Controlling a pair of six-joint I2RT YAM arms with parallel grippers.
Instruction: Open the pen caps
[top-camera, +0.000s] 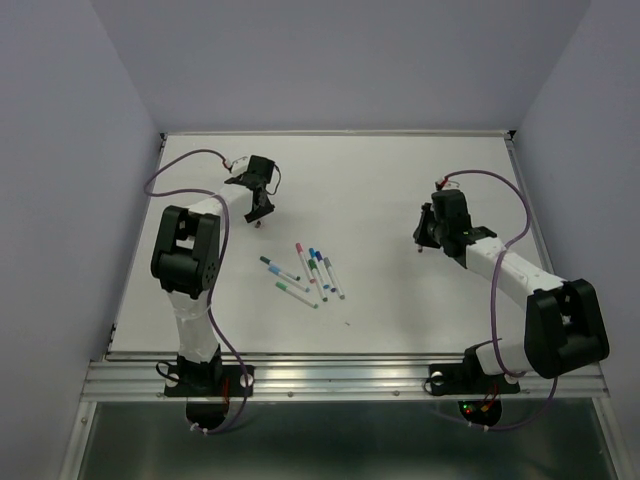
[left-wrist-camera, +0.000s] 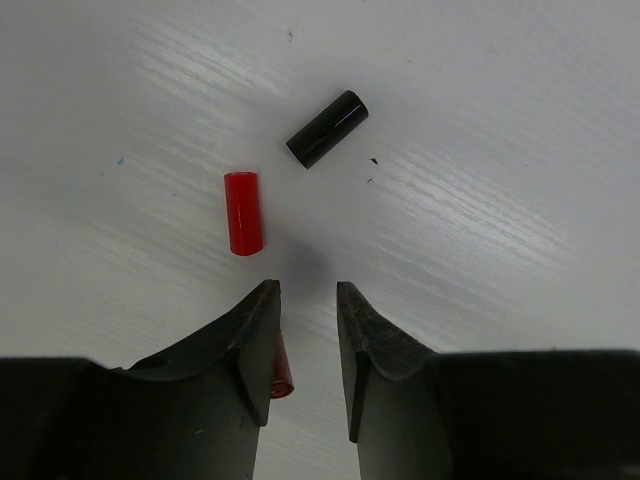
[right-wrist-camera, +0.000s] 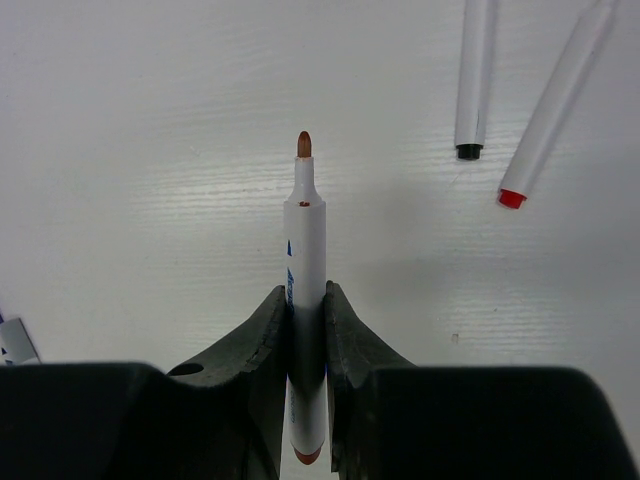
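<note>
In the left wrist view, a red pen cap (left-wrist-camera: 243, 213) and a black pen cap (left-wrist-camera: 328, 129) lie loose on the white table ahead of my left gripper (left-wrist-camera: 308, 300). Its jaws stand apart with nothing clamped between them. A dark red pen cap (left-wrist-camera: 281, 375) peeks out from behind the left finger (left-wrist-camera: 255, 340), free of the other finger. My right gripper (right-wrist-camera: 305, 292) is shut on an uncapped white pen (right-wrist-camera: 305, 230) with a brownish-red tip pointing away. From above, the left gripper (top-camera: 261, 218) is at the back left and the right gripper (top-camera: 424, 243) at the right.
Several capped pens (top-camera: 310, 275) lie in a loose cluster mid-table between the arms. Two white pen barrels, one with a black end (right-wrist-camera: 473, 80) and one with a red end (right-wrist-camera: 555, 100), lie beyond the right gripper. The table's metal rail (top-camera: 340, 375) runs along the near edge.
</note>
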